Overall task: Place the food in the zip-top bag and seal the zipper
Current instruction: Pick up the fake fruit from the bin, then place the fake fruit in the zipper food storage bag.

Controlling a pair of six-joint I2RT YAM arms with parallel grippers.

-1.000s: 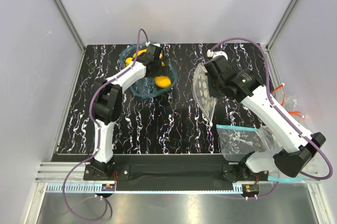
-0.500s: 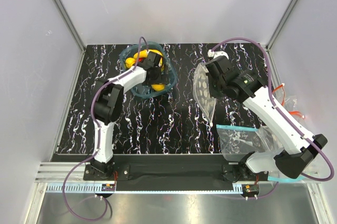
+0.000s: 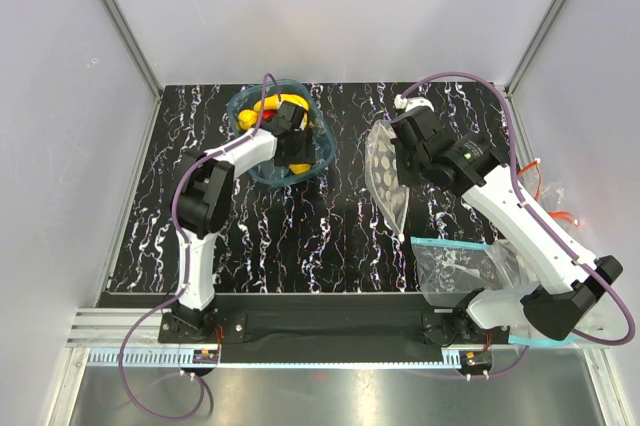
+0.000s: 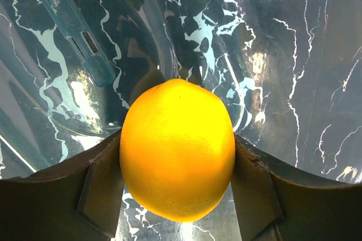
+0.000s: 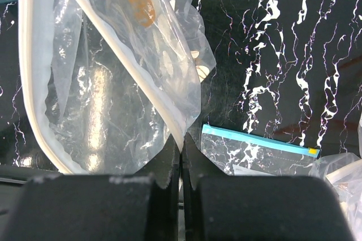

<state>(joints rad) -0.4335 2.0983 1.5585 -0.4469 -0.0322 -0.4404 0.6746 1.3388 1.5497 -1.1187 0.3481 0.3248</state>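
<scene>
Black marble-veined table (image 3: 300,236) under both arms, pale walls all round. Over to the left gripper (image 3: 293,149): it's clamped on a lemon (image 4: 177,149). The yellow fruit sits square between the two dark fingers (image 4: 96,196) and fills the gap from pad to pad. Beneath that gripper is a clear teal-tinted container (image 3: 322,151), and its rim curves around the gripper in the overhead view. More yellow fruit (image 3: 272,104) lies in the container on the gripper's far side.

Now the right gripper (image 5: 181,156): jaws pressed all but together, pinching a fold of the zip-top bag (image 5: 113,111) right at its mouth. The polka-dot plastic is off to that gripper's left in the overhead view, crinkled and slack. Its zipper (image 5: 26,77) runs away from the fingertips in two pale lines, one curving wide and one straight, so the mouth is open. A plain clear bag with a teal strip (image 5: 260,142) lies flat on the table, nearer the arm bases than the right gripper and apart from the dotted bag.
</scene>
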